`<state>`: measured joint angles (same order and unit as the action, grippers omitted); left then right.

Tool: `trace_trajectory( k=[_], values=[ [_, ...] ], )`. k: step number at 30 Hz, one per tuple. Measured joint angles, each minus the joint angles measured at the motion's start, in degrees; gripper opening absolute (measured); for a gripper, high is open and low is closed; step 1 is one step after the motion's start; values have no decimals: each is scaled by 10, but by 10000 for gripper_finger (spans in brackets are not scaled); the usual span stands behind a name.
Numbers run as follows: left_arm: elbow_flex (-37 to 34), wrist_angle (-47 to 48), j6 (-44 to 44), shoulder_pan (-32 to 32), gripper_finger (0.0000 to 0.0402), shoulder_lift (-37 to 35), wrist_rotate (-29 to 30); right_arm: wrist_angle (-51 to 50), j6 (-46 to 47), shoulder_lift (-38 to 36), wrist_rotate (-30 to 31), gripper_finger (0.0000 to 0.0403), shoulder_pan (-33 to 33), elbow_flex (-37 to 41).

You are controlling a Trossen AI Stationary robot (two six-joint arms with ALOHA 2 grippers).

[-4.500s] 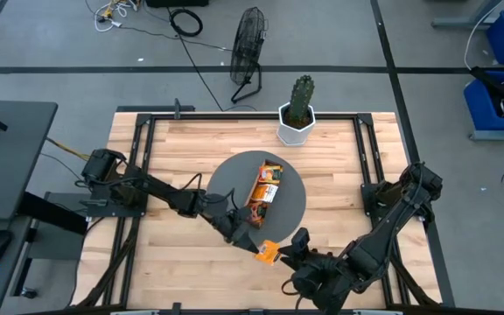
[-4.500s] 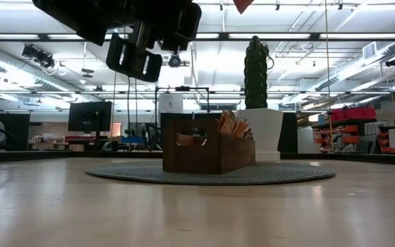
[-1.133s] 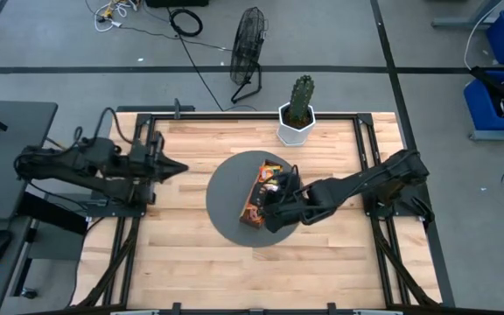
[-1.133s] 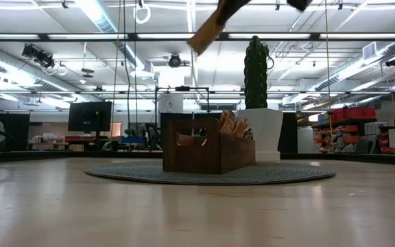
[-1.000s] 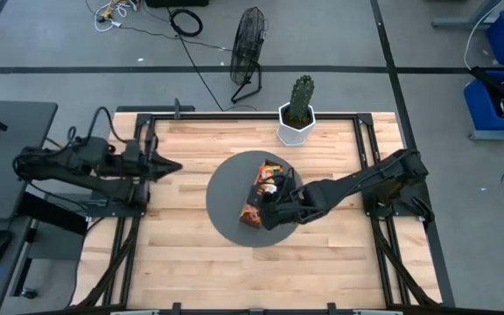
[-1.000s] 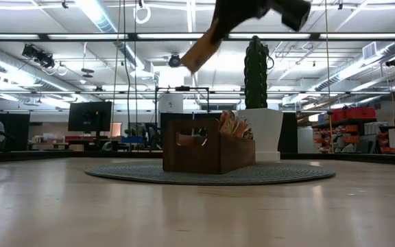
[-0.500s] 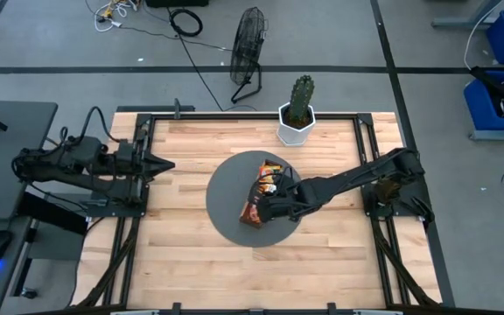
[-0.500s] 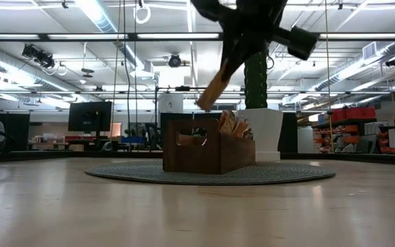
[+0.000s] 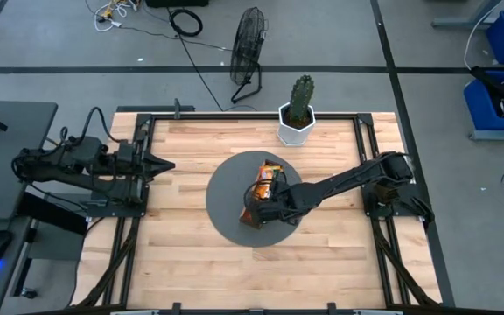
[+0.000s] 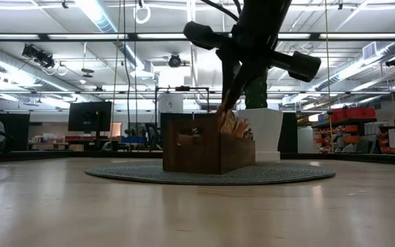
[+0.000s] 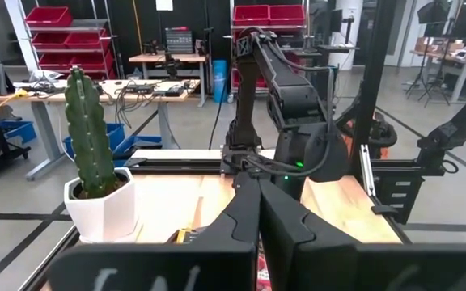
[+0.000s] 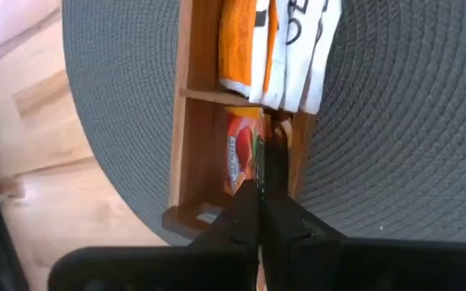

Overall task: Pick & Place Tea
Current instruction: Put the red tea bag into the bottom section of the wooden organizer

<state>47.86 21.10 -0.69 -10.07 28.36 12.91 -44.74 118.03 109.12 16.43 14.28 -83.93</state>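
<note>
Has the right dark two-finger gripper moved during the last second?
Yes. The right dark two-finger gripper came down toward the brown wooden tray, shut on an orange tea sachet.

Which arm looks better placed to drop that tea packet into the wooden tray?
The right. Its gripper is shut on a sachet directly over the tray, while the left gripper waits at the table's left edge.

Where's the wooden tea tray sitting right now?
In the high view the wooden tea tray sits on the round grey mat at the table's middle, in front of the potted cactus, with the right hand over its near end.
</note>
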Motion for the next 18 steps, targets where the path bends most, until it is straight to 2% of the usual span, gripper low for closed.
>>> trace_trajectory(
  k=[11,18],
  values=[
    [0,3,-1,0,7,0,0,45,-40,6,26,3,-3,0],
    [0,3,0,0,7,0,0,32,-49,6,31,52,-5,-1]
  ],
)
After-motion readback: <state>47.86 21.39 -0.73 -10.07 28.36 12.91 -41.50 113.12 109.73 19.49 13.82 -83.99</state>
